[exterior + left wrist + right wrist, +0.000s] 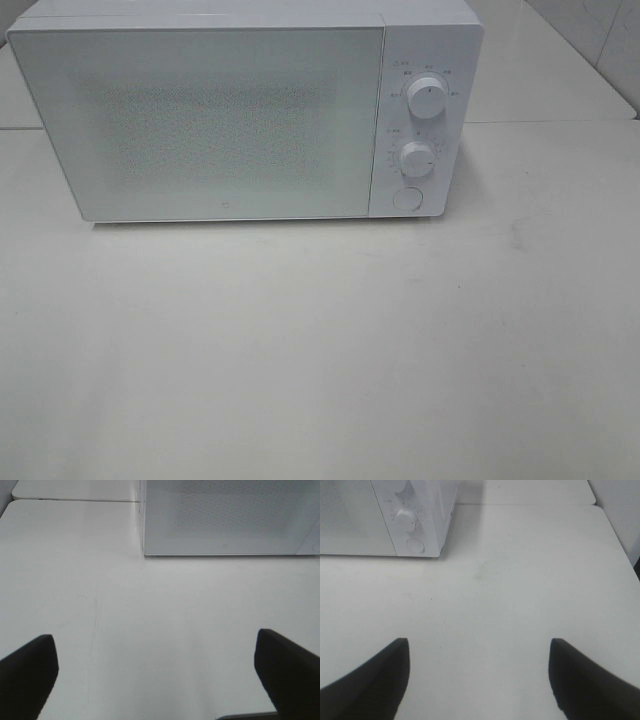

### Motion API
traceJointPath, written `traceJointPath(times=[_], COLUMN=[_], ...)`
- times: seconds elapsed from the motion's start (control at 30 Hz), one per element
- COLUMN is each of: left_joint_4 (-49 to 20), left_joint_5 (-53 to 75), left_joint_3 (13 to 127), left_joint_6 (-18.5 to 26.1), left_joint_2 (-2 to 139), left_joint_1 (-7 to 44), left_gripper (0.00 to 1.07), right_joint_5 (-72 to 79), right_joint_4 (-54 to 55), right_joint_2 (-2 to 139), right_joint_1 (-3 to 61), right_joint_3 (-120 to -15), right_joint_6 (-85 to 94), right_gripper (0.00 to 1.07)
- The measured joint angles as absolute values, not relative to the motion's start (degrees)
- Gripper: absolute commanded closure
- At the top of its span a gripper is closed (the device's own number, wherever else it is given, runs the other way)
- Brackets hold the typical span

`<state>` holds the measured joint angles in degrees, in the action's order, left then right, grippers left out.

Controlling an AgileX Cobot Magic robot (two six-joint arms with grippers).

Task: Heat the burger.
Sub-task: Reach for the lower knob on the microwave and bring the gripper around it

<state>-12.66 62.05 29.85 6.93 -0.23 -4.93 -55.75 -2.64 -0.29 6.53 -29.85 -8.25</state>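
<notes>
You have a boxy white microwave [230, 120] standing at the back of the pale, matte white table [320, 350], its wide speckled door [200, 120] shut flat and its 2 round white knobs [428, 100] stacked above a round white button [407, 198] on the right-hand panel. The burger shows in none of the 3 views: the bare table in front of the oven carries nothing, and the frosted door hides whatever may sit behind it. So you cannot tell whether the burger is inside or somewhere out of view, and its facing and long axis cannot be read either. By that showing, judge the task as either at its very start or at the dial-setting stage; the knob marks are too small to tell a setting. The left gripper [155, 645] hangs above the table short of the oven's left front corner, its black jaws spread wide with nothing between them. The right gripper [479, 645] hangs over the table to the right of the control panel, jaws likewise well apart and holding nothing.
</notes>
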Motion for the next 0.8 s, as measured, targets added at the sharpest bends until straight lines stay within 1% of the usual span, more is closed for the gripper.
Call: traceJointPath(times=[0.1, 0.17, 0.37, 0.47, 0.53, 0.73, 0.8], left_joint_4=[-12.66, -12.66, -12.66, -12.66, -12.66, -12.66, -12.66], left_joint_5=[62.05, 62.05, 62.05, 62.05, 62.05, 62.05, 62.05], left_joint_3=[29.85, 29.85, 29.85, 29.85, 29.85, 29.85, 29.85], left_joint_6=[6.93, 6.93, 6.93, 6.93, 6.93, 6.93, 6.93], left_joint_2=[-0.23, -0.23, -0.23, -0.23, -0.23, -0.23, -0.23], left_joint_1=[-4.93, -4.93, -4.93, -4.93, -4.93, -4.93, -4.93], left_gripper=[0.06, 0.06, 0.06, 0.06, 0.06, 0.06, 0.06], right_joint_5=[-55.0, -51.39, -46.93, -43.14, -37.59, -31.97, -26.36], right_joint_4=[-2.64, -2.64, -2.64, -2.64, -2.64, -2.64, -2.64], right_joint_2=[-0.06, 3.27, 8.08, 11.57, 16.9, 21.43, 26.53], right_joint_1=[6.53, 6.53, 6.53, 6.53, 6.53, 6.53, 6.53], right_joint_3=[-30.31, -30.71, -30.71, -30.71, -30.14, -28.53, -27.16], right_joint_6=[-8.25, -8.25, -8.25, -8.25, -8.25, -8.25, -8.25], right_gripper=[0.32, 0.32, 0.32, 0.32, 0.32, 0.32, 0.32])
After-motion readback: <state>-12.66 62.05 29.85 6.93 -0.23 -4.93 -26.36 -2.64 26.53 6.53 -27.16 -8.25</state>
